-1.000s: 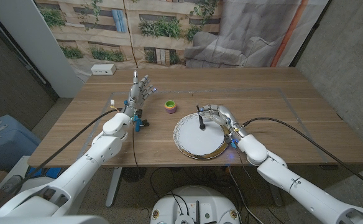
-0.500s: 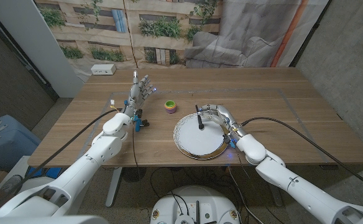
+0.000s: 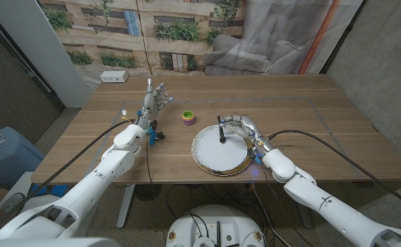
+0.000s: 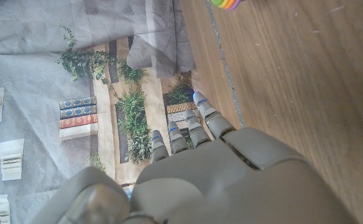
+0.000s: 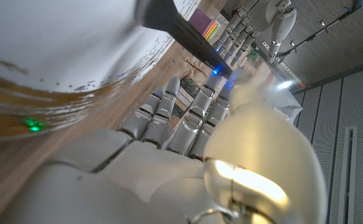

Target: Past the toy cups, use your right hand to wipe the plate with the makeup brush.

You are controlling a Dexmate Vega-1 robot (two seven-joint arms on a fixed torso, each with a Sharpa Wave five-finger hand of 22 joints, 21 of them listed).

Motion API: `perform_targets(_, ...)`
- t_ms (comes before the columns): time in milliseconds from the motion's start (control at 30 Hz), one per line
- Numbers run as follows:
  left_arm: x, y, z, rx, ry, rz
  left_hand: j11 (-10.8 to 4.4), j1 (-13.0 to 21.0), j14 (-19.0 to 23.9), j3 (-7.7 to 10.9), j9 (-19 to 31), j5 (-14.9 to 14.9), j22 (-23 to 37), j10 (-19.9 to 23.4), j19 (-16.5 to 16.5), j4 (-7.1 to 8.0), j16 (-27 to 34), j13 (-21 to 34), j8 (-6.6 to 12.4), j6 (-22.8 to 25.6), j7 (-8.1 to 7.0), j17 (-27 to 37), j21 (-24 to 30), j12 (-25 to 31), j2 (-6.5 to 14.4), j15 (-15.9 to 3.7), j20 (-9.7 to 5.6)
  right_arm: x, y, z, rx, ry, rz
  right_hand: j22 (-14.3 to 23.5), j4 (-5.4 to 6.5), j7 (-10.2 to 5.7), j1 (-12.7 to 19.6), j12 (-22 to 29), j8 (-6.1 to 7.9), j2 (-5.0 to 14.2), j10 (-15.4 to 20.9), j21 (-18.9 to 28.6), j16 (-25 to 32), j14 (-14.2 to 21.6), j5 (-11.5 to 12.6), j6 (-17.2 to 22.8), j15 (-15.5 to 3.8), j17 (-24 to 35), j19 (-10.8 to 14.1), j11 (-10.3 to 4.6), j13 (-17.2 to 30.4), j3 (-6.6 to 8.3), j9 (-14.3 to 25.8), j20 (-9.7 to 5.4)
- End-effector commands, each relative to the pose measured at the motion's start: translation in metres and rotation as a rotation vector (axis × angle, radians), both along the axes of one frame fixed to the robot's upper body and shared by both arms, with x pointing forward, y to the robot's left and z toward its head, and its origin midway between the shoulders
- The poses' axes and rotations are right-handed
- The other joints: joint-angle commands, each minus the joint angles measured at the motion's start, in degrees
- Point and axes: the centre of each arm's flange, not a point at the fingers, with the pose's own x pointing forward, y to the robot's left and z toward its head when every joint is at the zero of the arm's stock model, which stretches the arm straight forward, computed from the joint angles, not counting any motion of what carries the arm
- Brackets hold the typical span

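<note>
A white plate with a gold rim (image 3: 204, 161) lies on the wooden table in front of me. My right hand (image 3: 245, 130) holds a black makeup brush (image 3: 222, 132) near the plate's middle, bristle end down on the plate. In the right wrist view the brush (image 5: 181, 28) crosses above the plate (image 5: 38, 68), with my fingers (image 5: 188, 124) curled toward it. The stacked toy cups (image 3: 187, 116), rainbow coloured, stand just beyond the plate's far left rim, also seen as toy cups (image 4: 227, 3). My left hand (image 3: 154, 101) stands raised to the left of the cups, fingers apart, holding nothing.
A white power strip (image 3: 114, 77) lies at the table's far left corner. A small blue-and-black object (image 3: 152, 134) sits by my left wrist. A printed backdrop and grey cloth (image 3: 255, 41) hang behind the table. Cables (image 3: 338, 154) trail from both arms.
The right hand and the brush shifted very slightly over the plate. The left hand stayed where it was.
</note>
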Motion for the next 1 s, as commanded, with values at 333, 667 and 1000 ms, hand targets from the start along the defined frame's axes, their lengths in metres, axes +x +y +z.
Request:
perform_targets(333,0.000,0.000,0.000,0.000,0.000,0.000,-0.63,-0.1,0.4,-0.09,0.1,0.2,0.3,0.1,0.4,0.40,0.2,0.2,0.20,-0.1,-0.48,0.1,0.4,0.5,0.8,-0.77,0.05,-0.008,-0.014,-0.006,0.001,0.005,-0.037,0.3,-0.11,-0.08,0.3,-0.1,0.22,0.39,0.1,0.1,-0.2,0.1,0.3,0.6,-9.12,0.1,0.0,-0.09,0.3,-0.16,0.3,-1.90)
perform_targets(667,0.000,0.000,0.000,0.000,0.000,0.000,-0.55,-0.1,0.4,-0.09,0.1,0.2,0.3,0.0,0.5,0.40,0.2,0.2,0.20,-0.1,-0.48,0.1,0.4,0.4,0.8,-0.75,0.08,-0.011,-0.022,-0.005,0.006,0.000,-0.065,0.3,-0.11,-0.08,0.3,-0.1,0.16,0.40,0.1,0.1,-0.2,0.2,0.3,0.5,-9.12,0.1,0.0,-0.07,0.3,-0.18,0.3,-1.80)
perform_targets(1000,0.000,0.000,0.000,0.000,0.000,0.000,-0.72,-0.1,0.4,-0.09,0.1,0.2,0.3,0.0,0.5,0.40,0.2,0.2,0.21,-0.1,-0.48,0.1,0.4,0.4,0.8,-0.78,0.01,-0.013,-0.027,-0.005,0.014,0.003,-0.086,0.3,-0.09,-0.08,0.3,-0.1,0.11,0.40,0.1,0.1,-0.3,0.2,0.3,0.5,-9.07,0.1,0.0,-0.07,0.3,-0.20,0.3,-1.72)
